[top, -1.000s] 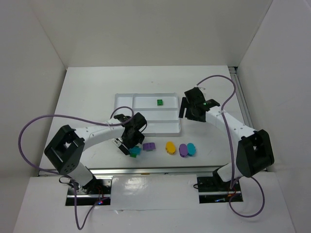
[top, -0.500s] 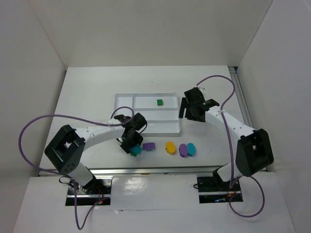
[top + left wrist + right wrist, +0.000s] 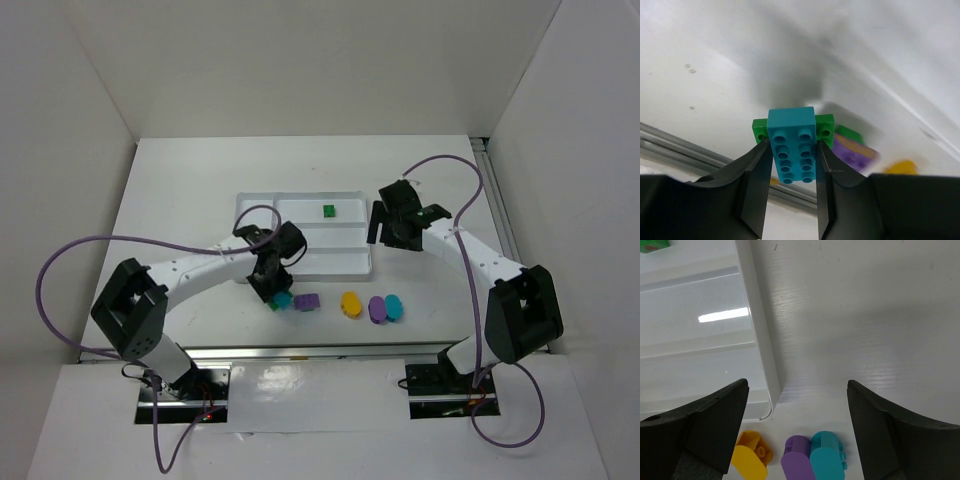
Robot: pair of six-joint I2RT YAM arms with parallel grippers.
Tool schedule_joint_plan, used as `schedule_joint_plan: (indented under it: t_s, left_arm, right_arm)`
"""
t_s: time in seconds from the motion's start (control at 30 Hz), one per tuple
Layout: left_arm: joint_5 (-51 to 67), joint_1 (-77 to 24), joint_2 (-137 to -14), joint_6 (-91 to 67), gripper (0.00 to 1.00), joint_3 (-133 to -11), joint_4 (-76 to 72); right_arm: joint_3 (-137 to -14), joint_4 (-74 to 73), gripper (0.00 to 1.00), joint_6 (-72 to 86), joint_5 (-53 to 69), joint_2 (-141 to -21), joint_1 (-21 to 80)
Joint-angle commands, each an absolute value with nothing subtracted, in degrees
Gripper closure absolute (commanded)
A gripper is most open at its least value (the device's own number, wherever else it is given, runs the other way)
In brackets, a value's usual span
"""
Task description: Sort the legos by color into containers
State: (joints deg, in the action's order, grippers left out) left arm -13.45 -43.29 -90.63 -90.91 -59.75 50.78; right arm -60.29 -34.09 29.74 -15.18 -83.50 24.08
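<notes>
The left pincer [image 3: 276,290] is closed narrowly on a teal brick [image 3: 791,150], which is clamped by its long sides between the two fingers [image 3: 757,185], studs facing the wrist camera. A green crosswise brick [image 3: 825,127] is seen directly behind the teal brick, its ends sticking out on both sides; whether the pair is touching the counter [image 3: 180,200] cannot be told. From above, this pincer and the teal brick [image 3: 283,299] are found near the counter's near edge, left of its middle, just in front of the white tray [image 3: 262,206]. A purple brick [image 3: 307,300] is placed just beside the held brick, toward the counter's right edge. Further along the near edge a yellow oval [image 3: 350,303], a purple oval [image 3: 377,309] and a teal oval [image 3: 394,306] are lined up, the last two touching. The right pincer [image 3: 796,385] is spread wide with nothing between its fingers, and is held over the tray's right rim [image 3: 760,340], with the three ovals below it in the wrist view. A lone green brick [image 3: 328,210] is lying in the tray's far long section.
</notes>
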Motion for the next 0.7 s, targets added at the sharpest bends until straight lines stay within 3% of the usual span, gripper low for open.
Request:
schedule_joint_plan:
  t_s: [0.0,0.2,0.33,0.67]
  left_arm:
    - [-18.19,-43.86,-85.52,-77.94,1.0,-69.85,54.76]
    - [-10.39,-40.96,-83.58,-51.36,1.0,-83.74,49.41]
    - [-3.35,-39.82,-82.97,-38.96,1.0,-84.38,40.44]
    - [4.91,-38.67,-86.04,-35.59,1.0,-84.99,35.68]
  right_arm:
    - [-59.94,-30.34,0.13,27.78,-11.88,-82.18,23.73]
    - [-60.64,-26.11,0.13,24.35,6.22,-76.91,23.73]
    - [-61.96,-23.22,0.13,24.35,15.72,-72.87,23.73]
    - [-58.63,-10.83,0.27,30.58,32.24,-69.16,23.73]
